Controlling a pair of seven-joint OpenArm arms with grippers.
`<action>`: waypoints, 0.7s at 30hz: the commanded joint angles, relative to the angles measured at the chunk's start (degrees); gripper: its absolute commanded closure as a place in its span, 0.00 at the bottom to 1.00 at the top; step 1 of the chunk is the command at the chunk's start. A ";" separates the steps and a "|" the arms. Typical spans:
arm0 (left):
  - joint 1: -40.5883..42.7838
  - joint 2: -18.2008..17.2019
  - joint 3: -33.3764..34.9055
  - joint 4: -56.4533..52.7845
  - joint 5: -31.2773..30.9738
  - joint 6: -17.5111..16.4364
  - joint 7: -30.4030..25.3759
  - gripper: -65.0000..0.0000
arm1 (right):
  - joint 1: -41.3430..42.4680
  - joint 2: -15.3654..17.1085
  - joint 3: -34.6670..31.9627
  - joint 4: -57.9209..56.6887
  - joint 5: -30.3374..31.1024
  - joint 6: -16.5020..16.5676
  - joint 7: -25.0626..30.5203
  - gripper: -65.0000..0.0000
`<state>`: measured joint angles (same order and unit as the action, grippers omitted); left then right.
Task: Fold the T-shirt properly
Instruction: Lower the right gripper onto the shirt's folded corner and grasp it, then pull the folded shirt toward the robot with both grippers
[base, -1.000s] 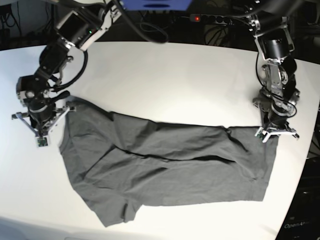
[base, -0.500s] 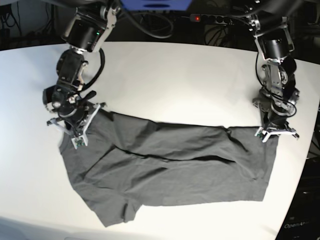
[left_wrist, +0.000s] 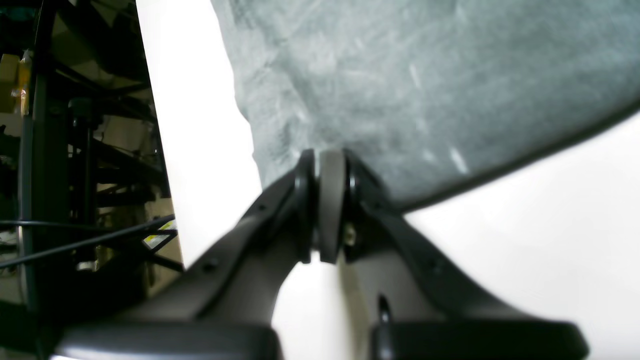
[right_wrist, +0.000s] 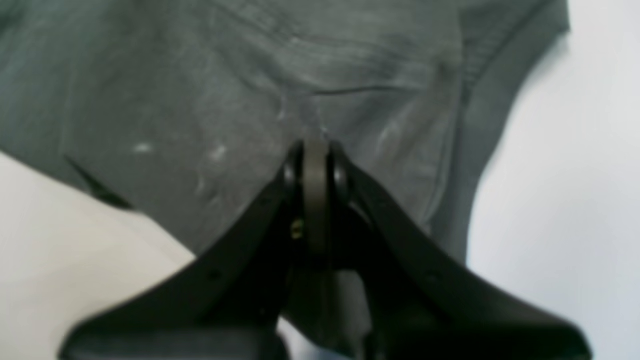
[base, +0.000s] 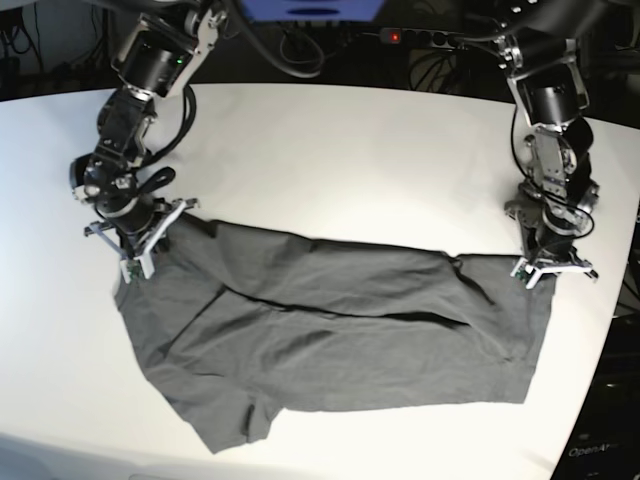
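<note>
T-shirt (base: 330, 340) edges under closed jaws

T-shirt (base: 330, 340) spreads across the middle of the table (base: 360, 160). Beyond the T-shirt, bare white tabletop gives open passage. At its two far corners stand the right gripper (base: 135, 255) and left gripper (base: 552, 268), obstructing. In front of it, a narrow bare strip.
</note>
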<state>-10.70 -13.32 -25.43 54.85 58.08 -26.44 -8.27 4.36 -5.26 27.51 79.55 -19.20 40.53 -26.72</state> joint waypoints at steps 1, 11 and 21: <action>0.55 -0.35 -0.11 -0.30 0.68 -4.55 1.64 0.96 | -0.98 0.90 0.49 0.06 -3.35 -0.53 -4.62 1.00; 3.36 -0.61 -0.28 0.14 0.68 -6.40 1.64 0.96 | -6.69 1.43 0.49 0.23 -3.35 -0.53 -4.36 1.00; 10.57 -5.71 -0.28 7.08 -4.24 -6.58 1.55 0.96 | -11.26 2.75 0.49 5.33 -3.35 -0.53 -2.95 1.00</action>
<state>-0.84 -18.39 -25.47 62.15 51.96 -31.11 -10.72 -5.74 -2.83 27.55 85.43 -17.56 40.01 -22.50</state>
